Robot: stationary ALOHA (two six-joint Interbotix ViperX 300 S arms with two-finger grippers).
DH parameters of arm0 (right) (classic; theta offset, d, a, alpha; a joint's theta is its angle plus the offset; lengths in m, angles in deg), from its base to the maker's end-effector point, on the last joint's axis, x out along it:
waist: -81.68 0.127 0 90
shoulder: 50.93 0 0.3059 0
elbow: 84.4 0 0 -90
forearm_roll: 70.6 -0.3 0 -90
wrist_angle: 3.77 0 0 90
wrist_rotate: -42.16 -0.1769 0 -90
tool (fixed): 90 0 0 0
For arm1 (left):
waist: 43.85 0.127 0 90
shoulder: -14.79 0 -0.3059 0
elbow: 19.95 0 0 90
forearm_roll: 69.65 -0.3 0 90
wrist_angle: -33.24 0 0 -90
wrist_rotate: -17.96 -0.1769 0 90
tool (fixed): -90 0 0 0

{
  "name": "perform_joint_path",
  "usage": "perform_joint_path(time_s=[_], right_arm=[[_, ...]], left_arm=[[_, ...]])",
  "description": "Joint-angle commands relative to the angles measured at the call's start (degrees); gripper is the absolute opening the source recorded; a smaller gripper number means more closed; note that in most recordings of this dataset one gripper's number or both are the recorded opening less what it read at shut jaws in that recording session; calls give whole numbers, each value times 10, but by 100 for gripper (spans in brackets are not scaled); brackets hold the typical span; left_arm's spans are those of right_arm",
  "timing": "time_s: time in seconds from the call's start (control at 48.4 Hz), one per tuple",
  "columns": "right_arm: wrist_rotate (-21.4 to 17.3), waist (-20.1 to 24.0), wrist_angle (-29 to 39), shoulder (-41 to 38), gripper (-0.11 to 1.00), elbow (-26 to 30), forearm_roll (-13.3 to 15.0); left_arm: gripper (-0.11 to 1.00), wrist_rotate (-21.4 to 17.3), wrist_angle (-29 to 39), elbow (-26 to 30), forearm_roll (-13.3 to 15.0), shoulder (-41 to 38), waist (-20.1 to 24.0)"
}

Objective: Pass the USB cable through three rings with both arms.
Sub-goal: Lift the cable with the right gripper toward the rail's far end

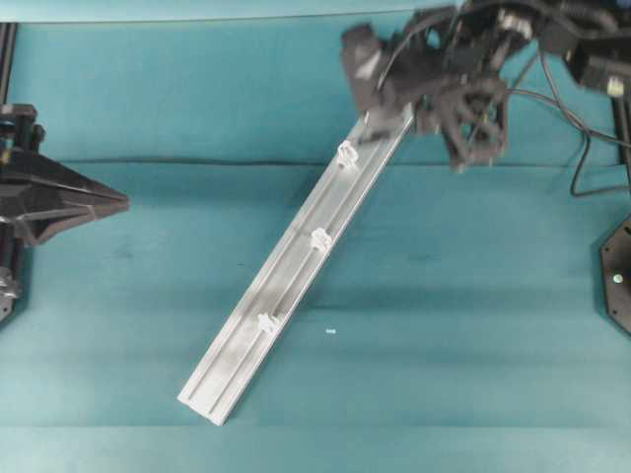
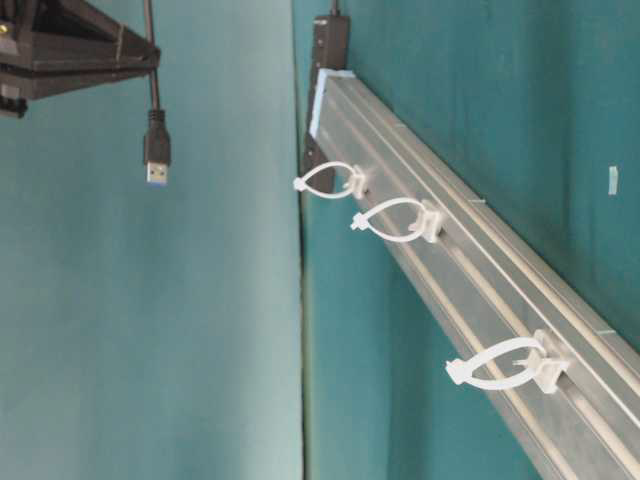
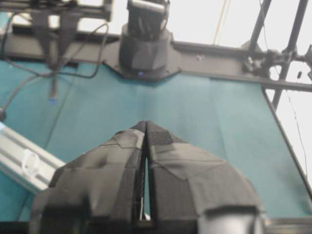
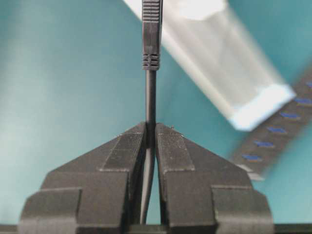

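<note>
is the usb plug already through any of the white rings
No, the plug hangs free in the air, off to the side of the three rings on the rail.

The right tool (image 1: 463,148) is smeared by motion in the overhead view, so its tips and the cable there cannot be made out. It also covers the rail's (image 1: 296,266) end at 1 o'clock. In the right wrist view the cable's (image 4: 150,92) plug is cut off at 12 o'clock, and the rail and hub (image 4: 278,131) behind it are blurred. The left tool (image 1: 118,203) is cropped at 9 o'clock overhead. In the left wrist view only one ring (image 3: 30,163) shows, faintly.
</note>
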Motion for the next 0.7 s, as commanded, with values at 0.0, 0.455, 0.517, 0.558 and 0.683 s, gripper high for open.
perform_joint_path(time_s=[0.0, 0.455, 0.517, 0.558, 0.683], right_arm=[[37, -30, -18, 4, 8, 3, 1], [208, -119, -113, -7, 8, -35, 1], [213, -120, -127, -12, 8, -49, 1], [214, -120, -136, -18, 8, -59, 1], [228, -120, -150, -31, 8, -87, 1]], left_arm=[[14, 0, 4, 17, -1, 1, 5], [80, 4, 5, 22, -1, -20, 22], [77, 6, 6, 25, -1, -34, 24], [75, 8, 6, 27, -1, -46, 25], [74, 30, 4, 41, -1, -98, 44]])
